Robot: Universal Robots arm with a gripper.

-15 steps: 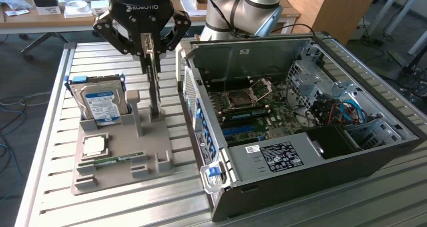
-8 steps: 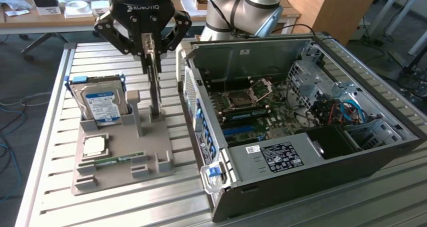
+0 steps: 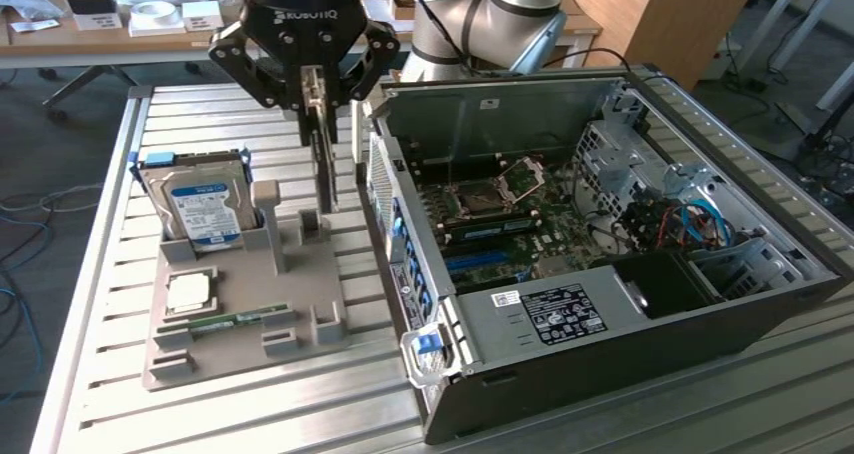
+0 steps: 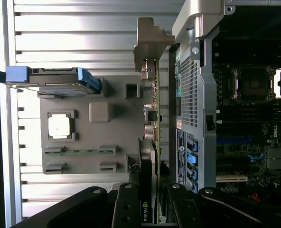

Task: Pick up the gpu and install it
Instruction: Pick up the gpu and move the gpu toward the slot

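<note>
The gpu (image 3: 324,164) hangs edge-on as a thin vertical card, and my gripper (image 3: 315,99) is shut on its upper end. It sits between the grey holder (image 3: 240,309) and the side wall of the open computer case (image 3: 400,224). Its lower end is close to the holder's upright post; I cannot tell if they touch. In the wrist view the gpu (image 4: 147,161) runs away from my gripper (image 4: 150,211), black face and green edge showing. Its silver bracket (image 4: 148,40) is at the far end. The motherboard (image 3: 514,219) lies exposed inside the case.
The grey holder also carries a hard drive (image 3: 200,202) with a blue-white label, a CPU (image 3: 191,292) and a narrow RAM stick (image 3: 227,322). Everything rests on a slatted metal table (image 3: 107,224). A cluttered wooden desk (image 3: 120,24) stands behind.
</note>
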